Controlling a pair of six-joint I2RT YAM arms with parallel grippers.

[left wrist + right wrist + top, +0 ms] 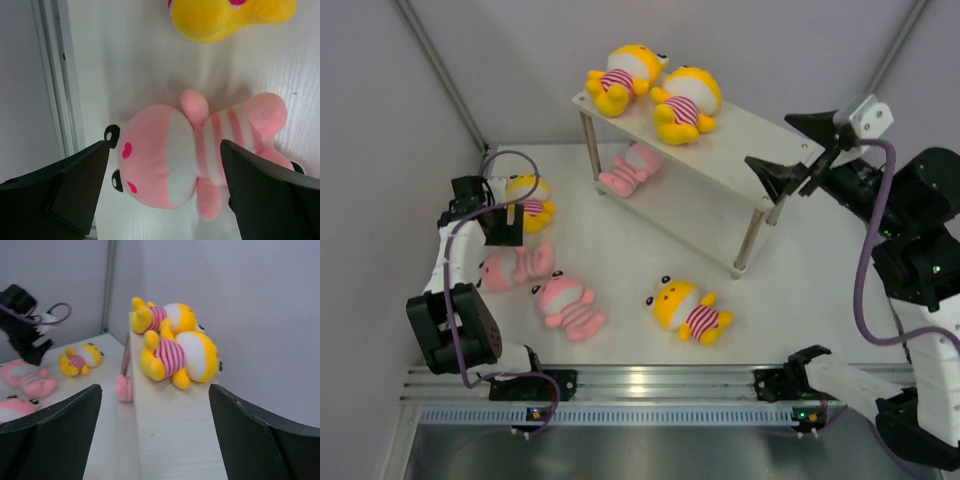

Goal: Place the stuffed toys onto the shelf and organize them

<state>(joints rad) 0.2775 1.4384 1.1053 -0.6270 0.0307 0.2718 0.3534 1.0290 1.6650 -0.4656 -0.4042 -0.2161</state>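
Shelf point(745, 140) top board carries two yellow toys point(625, 75) point(687, 103) at far left end; pink toy point(632, 168) on lower tier. Bench point(800, 290) holds four more toys. Left end effector point(162, 150) released, fingers either side of leftmost pink plush point(170, 160). Right end effector point(770, 140) released, at shelf's right end.

white-and-black arms point(455, 258), purple cables point(862, 290) (looping loosely), black wedge-shaped claws point(772, 142).
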